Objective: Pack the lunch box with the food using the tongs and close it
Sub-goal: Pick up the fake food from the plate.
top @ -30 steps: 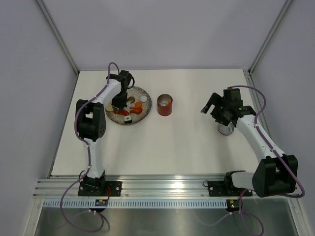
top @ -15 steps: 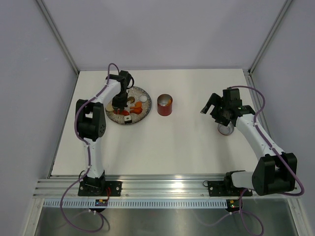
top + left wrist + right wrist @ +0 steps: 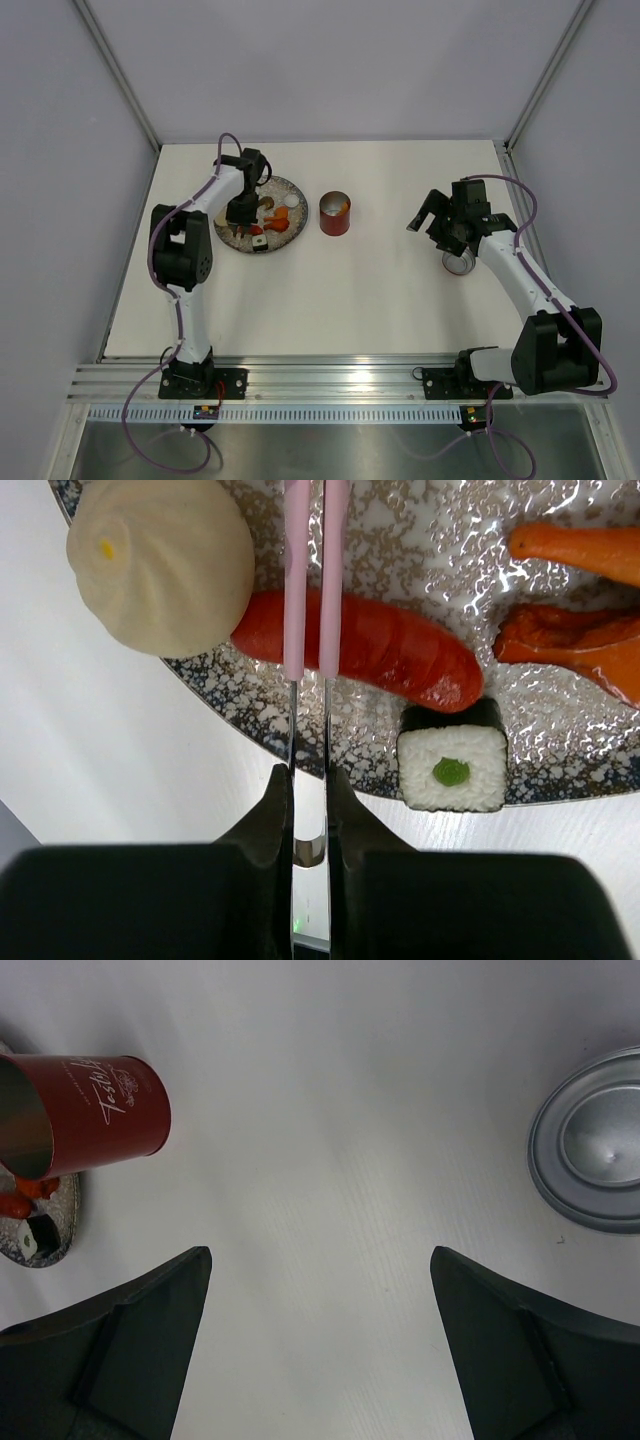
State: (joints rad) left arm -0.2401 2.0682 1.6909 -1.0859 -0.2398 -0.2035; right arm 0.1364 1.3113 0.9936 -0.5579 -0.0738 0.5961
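Step, likely: gathering food off speckled grey round plate (image 3: 450, 540). Left gripper (image 3: 308, 780) jaws clamped on slim pale pink tongs (image 3: 296, 580), arms pinched, crossing red sausage piece (image 3: 400, 660). Open red cylindrical canister (image 3: 335, 214) just right of plate. Right gripper (image 3: 320, 1255) jaws wide apart, empty. Next: secure piece, carry over canister mouth.

White table (image 3: 350, 300) inside pale grey walls (image 3: 330, 60); aluminium rail (image 3: 330, 378) along near edge.

I see a white table (image 3: 380, 290); speckled plate (image 3: 243, 243) far left; red lunch box (image 3: 335, 214) just right of it; lid (image 3: 590, 1155) silver-side up, right.
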